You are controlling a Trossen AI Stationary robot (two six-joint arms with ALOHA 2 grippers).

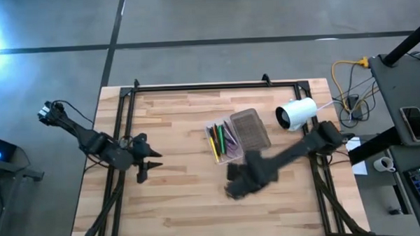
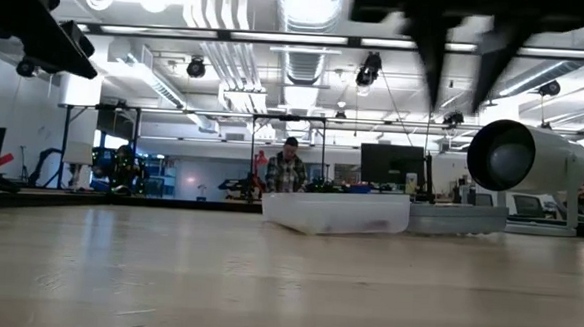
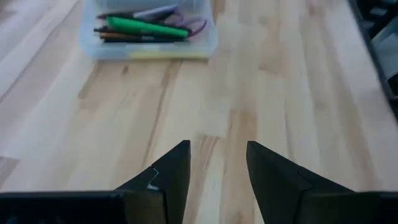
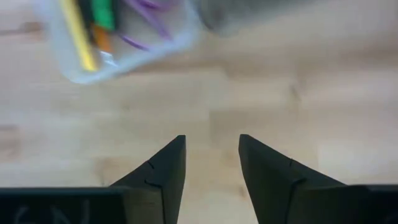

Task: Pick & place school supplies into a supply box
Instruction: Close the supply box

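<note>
The supply box's clear tray (image 1: 221, 142) stands mid-table with its greyish lid (image 1: 251, 128) swung open toward the far right. Inside lie the school supplies: a yellow pencil (image 4: 79, 37), a green pen (image 3: 146, 27), orange and dark pens, and purple scissor handles (image 4: 149, 18). My left gripper (image 3: 217, 146) is open over bare wood left of the box (image 1: 147, 168). My right gripper (image 4: 211, 138) is open and holds nothing; it hovers just near of the tray (image 1: 235, 187). In the low view the tray (image 2: 335, 212) rests flat on the table, and my right gripper's fingers (image 2: 466, 42) hang above it.
A white cylindrical lamp stands on the table right of the lid, also seen in the low view (image 2: 527, 161). A black frame (image 1: 195, 85) runs along the table's far edge. Bare wood (image 1: 178, 210) spreads across the near half. A person (image 2: 290, 171) stands far behind.
</note>
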